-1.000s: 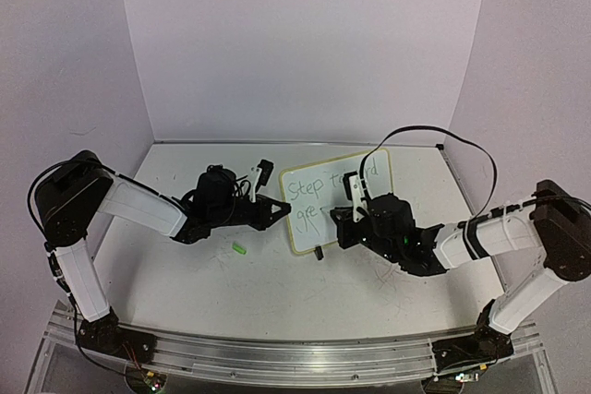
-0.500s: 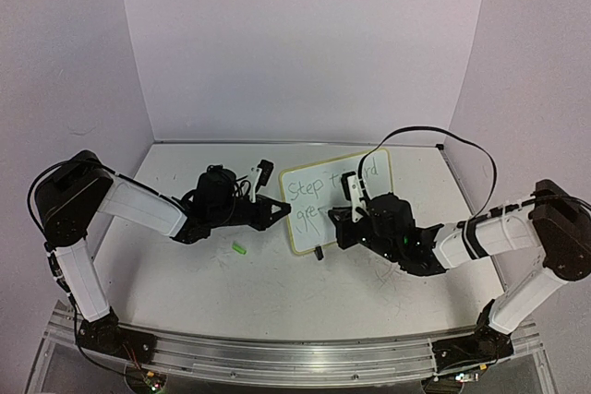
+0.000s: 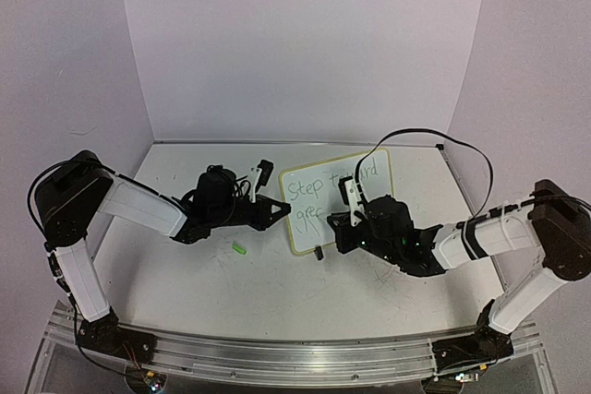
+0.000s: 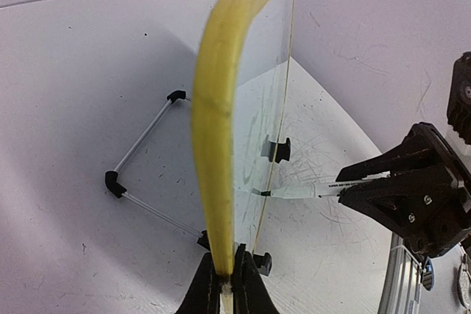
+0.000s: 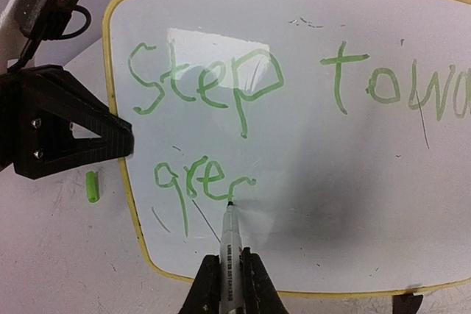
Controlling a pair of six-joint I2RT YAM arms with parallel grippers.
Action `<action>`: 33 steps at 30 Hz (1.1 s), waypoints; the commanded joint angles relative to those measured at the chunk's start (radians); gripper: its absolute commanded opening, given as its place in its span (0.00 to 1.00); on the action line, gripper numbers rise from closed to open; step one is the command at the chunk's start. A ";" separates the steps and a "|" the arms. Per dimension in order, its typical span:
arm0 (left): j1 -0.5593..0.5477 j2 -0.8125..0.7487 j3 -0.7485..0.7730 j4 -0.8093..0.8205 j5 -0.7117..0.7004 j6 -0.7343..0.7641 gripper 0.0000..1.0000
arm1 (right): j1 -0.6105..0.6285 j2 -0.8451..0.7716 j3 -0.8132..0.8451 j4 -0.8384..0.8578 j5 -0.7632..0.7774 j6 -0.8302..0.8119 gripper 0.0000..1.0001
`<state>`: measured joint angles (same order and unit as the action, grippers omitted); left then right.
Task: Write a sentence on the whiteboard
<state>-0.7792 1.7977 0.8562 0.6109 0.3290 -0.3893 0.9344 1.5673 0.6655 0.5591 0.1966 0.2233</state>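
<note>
Left gripper (image 4: 224,281) clamps the whiteboard (image 5: 331,204) rim at 9 o'clock. Right gripper (image 5: 228,284) pinches the marker (image 5: 229,237), tip on the sentence (image 5: 241,101) at 7 o'clock. Excess tip pressure may tilt the board, smearing letters.

Ahead of my right gripper (image 5: 227,273): the whiteboard (image 5: 309,152) upright, marker (image 5: 229,240) tip on it.
Behind board: wire stand (image 4: 140,174) legs spread.
Near-left tabletop (image 3: 277,292): open, bar a green cap (image 3: 240,248).
</note>
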 commanded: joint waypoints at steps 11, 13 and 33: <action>0.003 -0.043 0.007 -0.021 -0.031 0.038 0.00 | 0.000 0.013 0.049 0.038 0.142 -0.005 0.00; 0.003 -0.041 0.008 -0.022 -0.031 0.038 0.00 | -0.002 0.014 0.052 0.046 0.143 -0.008 0.00; 0.003 -0.043 0.001 -0.022 -0.035 0.041 0.00 | 0.004 -0.001 0.001 -0.006 0.084 0.041 0.00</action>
<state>-0.7788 1.7977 0.8562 0.6102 0.3279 -0.3893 0.9424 1.5707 0.6882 0.5834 0.2901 0.2342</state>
